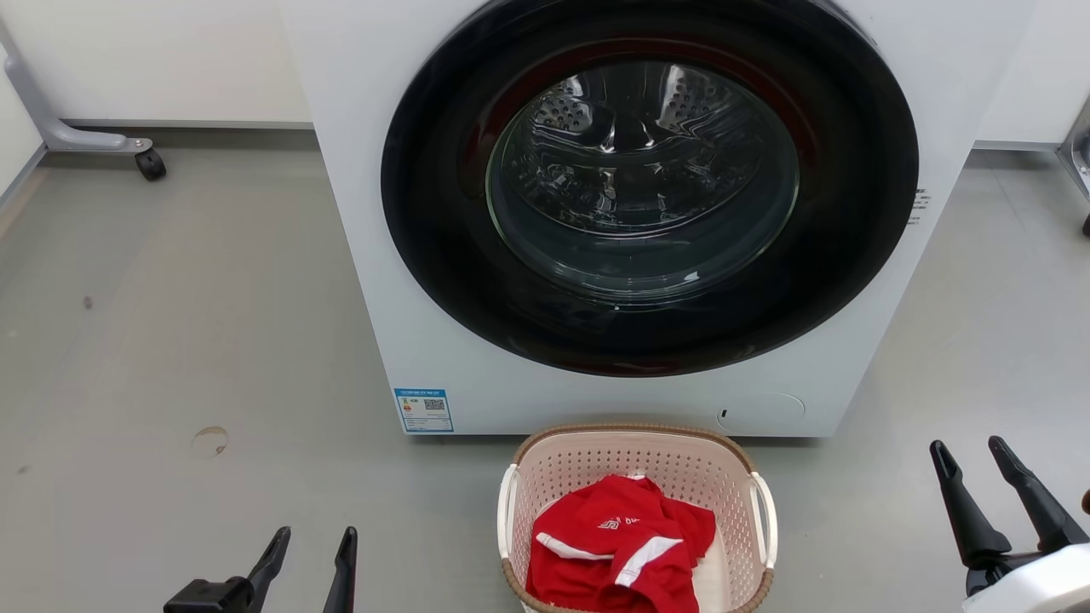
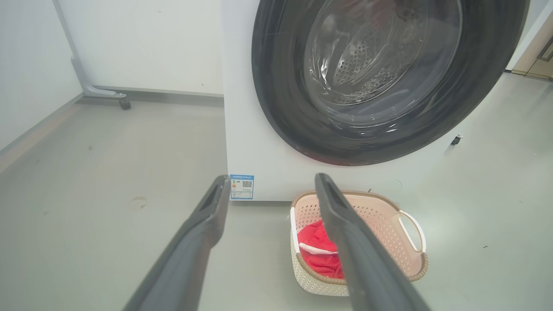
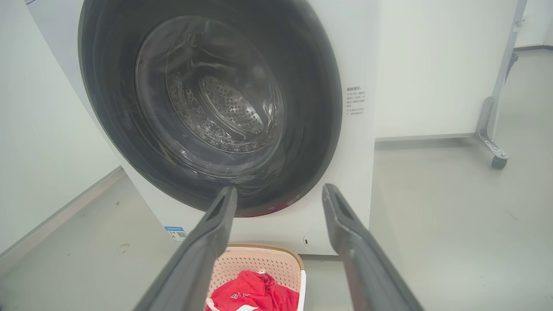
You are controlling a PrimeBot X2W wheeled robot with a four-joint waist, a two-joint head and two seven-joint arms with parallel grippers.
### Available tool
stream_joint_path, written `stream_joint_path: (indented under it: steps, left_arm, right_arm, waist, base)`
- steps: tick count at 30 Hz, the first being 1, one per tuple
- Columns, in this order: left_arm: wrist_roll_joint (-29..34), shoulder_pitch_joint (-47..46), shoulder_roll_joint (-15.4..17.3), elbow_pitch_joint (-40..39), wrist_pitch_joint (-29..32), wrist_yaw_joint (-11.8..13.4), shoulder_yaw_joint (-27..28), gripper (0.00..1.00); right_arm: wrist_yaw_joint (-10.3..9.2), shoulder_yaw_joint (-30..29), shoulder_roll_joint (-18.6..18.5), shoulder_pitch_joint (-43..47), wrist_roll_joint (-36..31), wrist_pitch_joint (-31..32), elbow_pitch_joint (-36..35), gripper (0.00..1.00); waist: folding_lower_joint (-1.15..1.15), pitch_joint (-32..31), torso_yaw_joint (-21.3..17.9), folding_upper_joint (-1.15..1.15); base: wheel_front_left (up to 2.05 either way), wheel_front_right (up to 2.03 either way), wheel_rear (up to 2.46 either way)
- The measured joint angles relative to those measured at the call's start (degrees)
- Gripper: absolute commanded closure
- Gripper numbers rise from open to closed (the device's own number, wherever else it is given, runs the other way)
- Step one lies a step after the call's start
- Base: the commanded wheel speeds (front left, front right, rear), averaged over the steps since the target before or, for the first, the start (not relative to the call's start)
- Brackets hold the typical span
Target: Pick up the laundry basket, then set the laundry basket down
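The laundry basket (image 1: 596,464) is pale pink perforated plastic with a brown woven-look rim and white loop handles. It stands on the grey floor just in front of the washing machine, holding a red and white garment (image 1: 617,553). My left gripper (image 1: 313,538) hovers open at the lower left, well left of the basket. My right gripper (image 1: 971,449) stands open at the lower right, well right of it. Both are empty. The left wrist view shows the basket (image 2: 380,220) beyond my open left gripper (image 2: 270,179). The right wrist view shows the basket (image 3: 263,261) below my open right gripper (image 3: 281,190).
A white front-loading washing machine (image 1: 358,255) with a dark round closed door (image 1: 647,187) rises right behind the basket. Grey floor (image 1: 170,358) spreads left and right. A wheeled metal frame leg (image 1: 102,140) stands at the back left, another frame leg (image 3: 492,142) at the back right.
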Motion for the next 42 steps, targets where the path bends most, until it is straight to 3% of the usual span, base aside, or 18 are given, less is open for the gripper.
stream_joint_path:
  steps: [3,4,11,42]
  left_arm:
    - [0.01,-0.02,0.00,0.14,-0.11,0.02,-0.01,0.00]
    - [0.24,-0.04,0.07,0.35,-0.10,0.31,-0.03,1.00]
    - [-0.31,1.33,-2.71,3.89,0.25,0.51,-1.19,1.00]
    - [-15.12,-0.06,-7.42,7.68,3.22,-4.95,6.64,1.00]
  right_arm:
    - [-0.01,0.01,0.00,0.00,0.00,0.00,0.00,0.00]
    - [0.00,0.01,0.00,0.00,0.00,0.00,0.00,1.00]
    - [0.03,1.33,4.39,2.31,0.62,0.29,2.69,1.00]
    - [0.03,-4.60,6.02,1.60,13.82,5.30,2.83,1.00]
  waist:
    - [0.00,0.00,-0.01,0.00]
    - [0.00,-0.02,-0.01,0.00]
    - [0.00,0.05,-0.07,0.00]
    - [0.01,0.65,-1.34,0.00]
  base:
    - [0.00,0.00,0.00]
    - [0.00,0.00,0.00]
    - [0.00,0.00,0.00]
    - [0.00,0.00,0.00]
